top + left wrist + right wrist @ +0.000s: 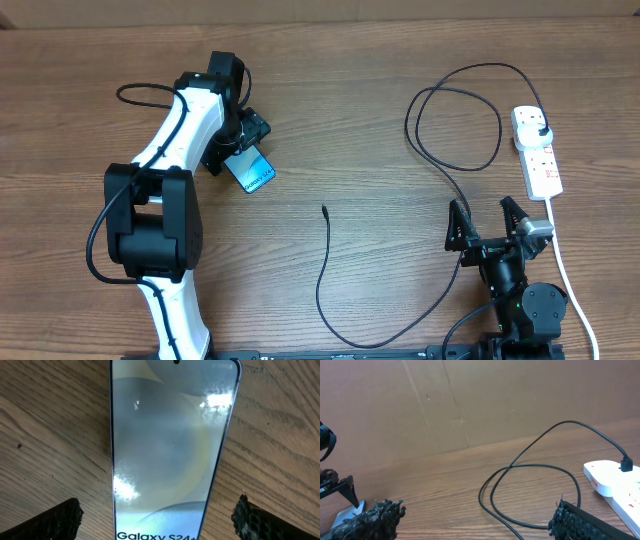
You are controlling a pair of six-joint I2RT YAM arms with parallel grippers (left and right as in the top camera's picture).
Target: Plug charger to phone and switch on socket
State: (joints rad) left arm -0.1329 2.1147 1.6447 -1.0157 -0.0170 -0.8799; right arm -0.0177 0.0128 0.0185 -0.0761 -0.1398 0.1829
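The phone point(254, 171) lies flat on the table with its light-blue screen up, partly hidden under my left arm. My left gripper point(243, 143) hangs over it, open. In the left wrist view the phone point(170, 450) fills the middle, and the left gripper point(160, 521) straddles its text end without touching. The charger point(325, 270) is a thin black cable, its small tip point(324, 209) lying free mid-table. Its black plug point(540, 130) sits in the white socket point(541, 165). My right gripper point(487, 222) is open and empty beside the cable.
The socket's thick white cord point(570, 285) runs down the right side past my right arm. The charger makes a wide loop point(455, 120) at the back right, seen as the loop point(535, 492) ahead of my right gripper point(475, 522). A brown cardboard wall point(470, 400) stands behind the table.
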